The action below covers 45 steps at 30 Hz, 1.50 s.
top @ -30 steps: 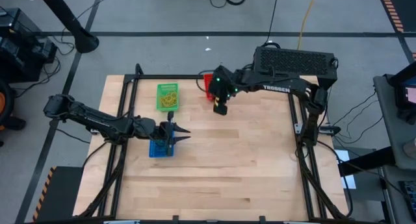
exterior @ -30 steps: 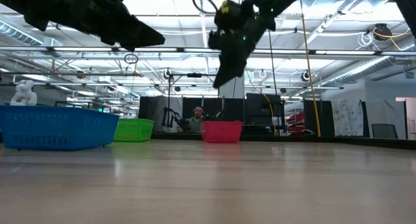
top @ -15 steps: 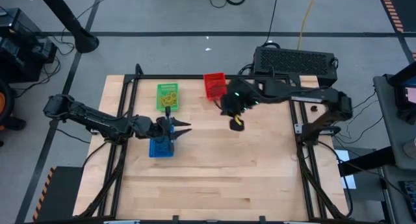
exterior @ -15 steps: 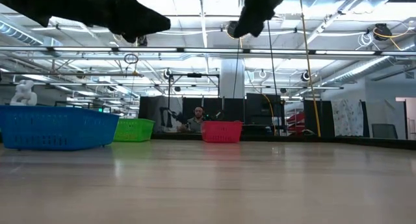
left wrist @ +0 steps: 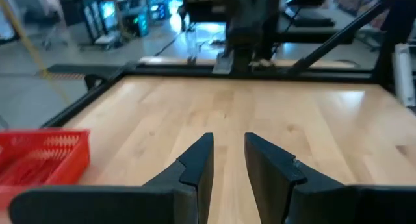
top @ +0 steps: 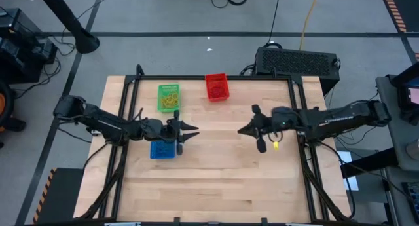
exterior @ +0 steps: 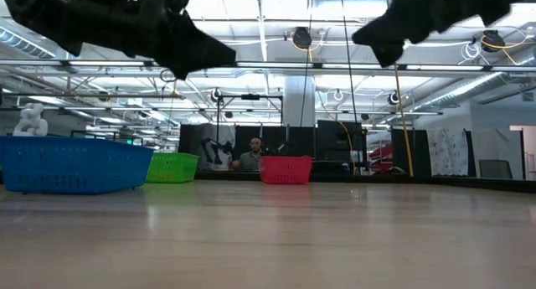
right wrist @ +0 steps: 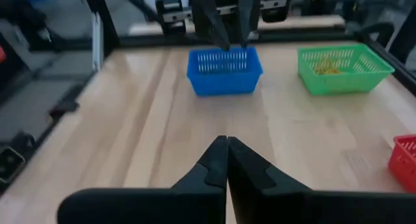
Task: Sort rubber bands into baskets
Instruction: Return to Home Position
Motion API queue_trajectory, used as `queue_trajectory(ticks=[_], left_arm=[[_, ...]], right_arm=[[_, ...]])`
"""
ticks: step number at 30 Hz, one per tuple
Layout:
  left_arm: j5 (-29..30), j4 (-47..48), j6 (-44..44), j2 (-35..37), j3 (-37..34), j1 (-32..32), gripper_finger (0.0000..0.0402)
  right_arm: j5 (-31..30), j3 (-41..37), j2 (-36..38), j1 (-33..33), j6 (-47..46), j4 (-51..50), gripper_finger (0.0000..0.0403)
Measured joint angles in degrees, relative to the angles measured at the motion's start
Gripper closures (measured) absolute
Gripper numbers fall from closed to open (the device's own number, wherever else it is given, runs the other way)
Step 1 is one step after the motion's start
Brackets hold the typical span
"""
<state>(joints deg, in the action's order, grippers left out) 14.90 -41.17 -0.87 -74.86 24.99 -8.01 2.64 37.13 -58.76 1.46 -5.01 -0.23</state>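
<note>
The blue basket [top: 162, 149] stands at the table's left, the green basket [top: 169, 97] and the red basket [top: 217, 86] near the far edge. Yellowish rubber bands [right wrist: 325, 67] lie in the green basket [right wrist: 344, 68]; I see no loose bands on the table. My left gripper [top: 191, 131] hovers just right of the blue basket, above the table, fingers pointing right and open [left wrist: 229, 156], holding nothing. My right gripper [top: 241, 130] hovers over the table's middle right, pointing left, shut and empty [right wrist: 226, 143].
Bare wooden table top [top: 216, 180] lies between and in front of the two grippers. A black metal frame [top: 209, 76] runs along the table's edges. A black box [top: 298, 59] sits behind the far right corner. A person [exterior: 254, 155] sits far behind the table.
My right gripper has swung away from above the red basket, toward the table's near and right side, and now points level toward the table's left. My left gripper has shifted a little to the right beside the blue basket.
</note>
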Motion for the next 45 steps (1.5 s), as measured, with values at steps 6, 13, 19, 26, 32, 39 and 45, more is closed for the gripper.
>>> queue_trajectory(ticks=[6,13,19,26,32,39,45], left_arm=[[-2.0,9.8,1.2,9.6,0.0,1.2,0.0306],[-0.3,29.6,-1.9,27.2,-0.9,1.2,0.0306],[0.2,30.1,-3.2,38.5,-4.7,1.2,0.0306],[0.3,30.5,-7.3,48.7,-11.2,1.2,0.0306],[0.4,31.3,-9.2,54.2,-16.0,1.2,0.0306],[0.4,31.6,-8.3,61.6,-19.3,1.2,0.0306],[1.5,31.6,-9.2,66.2,-22.7,1.2,0.0306]], right_arm=[[-1.9,-12.0,9.5,0.6,-2.1,10.3,0.0402],[-7.5,-18.0,17.7,0.5,-1.6,10.5,0.0403],[-7.5,-27.2,22.5,-0.4,-4.4,17.1,0.0403],[-7.2,-32.5,27.4,-1.6,-8.4,18.6,0.0403],[-7.1,-34.5,30.3,-1.6,-10.0,17.6,0.0402],[-7.1,-34.9,34.2,-1.6,-10.4,12.2,0.0402],[-7.2,-36.5,37.0,-1.6,-11.5,12.8,0.0403]])
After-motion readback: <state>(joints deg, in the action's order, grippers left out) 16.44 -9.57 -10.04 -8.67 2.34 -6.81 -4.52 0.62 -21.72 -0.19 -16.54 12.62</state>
